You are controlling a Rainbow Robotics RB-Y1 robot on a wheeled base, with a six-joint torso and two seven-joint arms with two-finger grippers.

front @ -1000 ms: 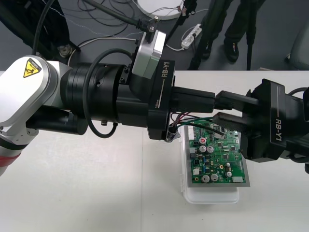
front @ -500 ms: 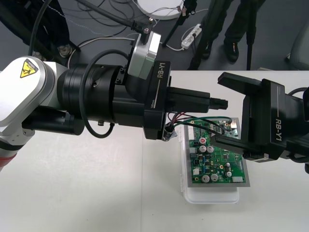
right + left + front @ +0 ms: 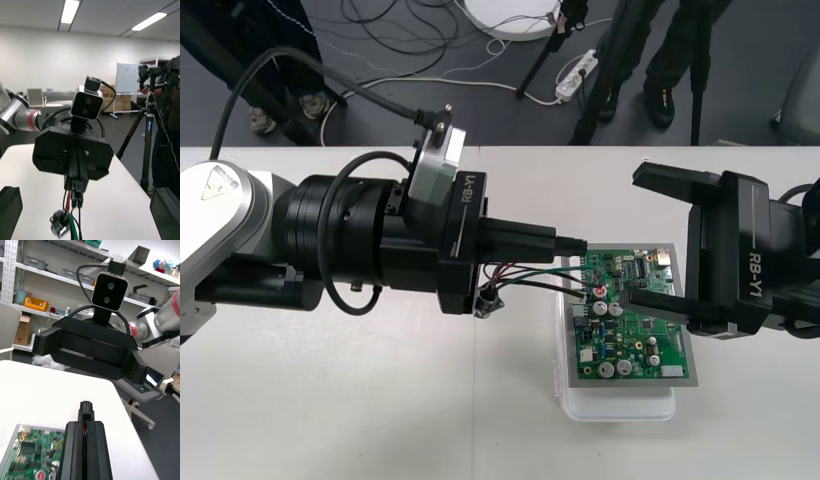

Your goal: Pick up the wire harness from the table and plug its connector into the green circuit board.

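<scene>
The right gripper [image 3: 660, 243] is standing wide open over the right side of the green circuit board [image 3: 635, 320], its fingers spread far apart. A second ago they were pinched in close against the tip of the left gripper [image 3: 573, 243], so it looks as if it is letting the other arm take over. The left gripper is drawing back toward its own side and is keeping its fingers [image 3: 73, 450] closed on the wire harness [image 3: 535, 275]. Seen from its own wrist, the small black plug [image 3: 87, 407] is poking out past the fingertips. The red, black and green wires [image 3: 73, 210] are hanging beneath it, and the round metal socket [image 3: 486, 300] is dangling well above the table [image 3: 330, 400].

The plug is not in the board yet; it is hovering at the far left edge, above the white base [image 3: 620, 405]. To my eye the left arm alone is now carrying the harness, so lining up and pushing in is the step remaining.
</scene>
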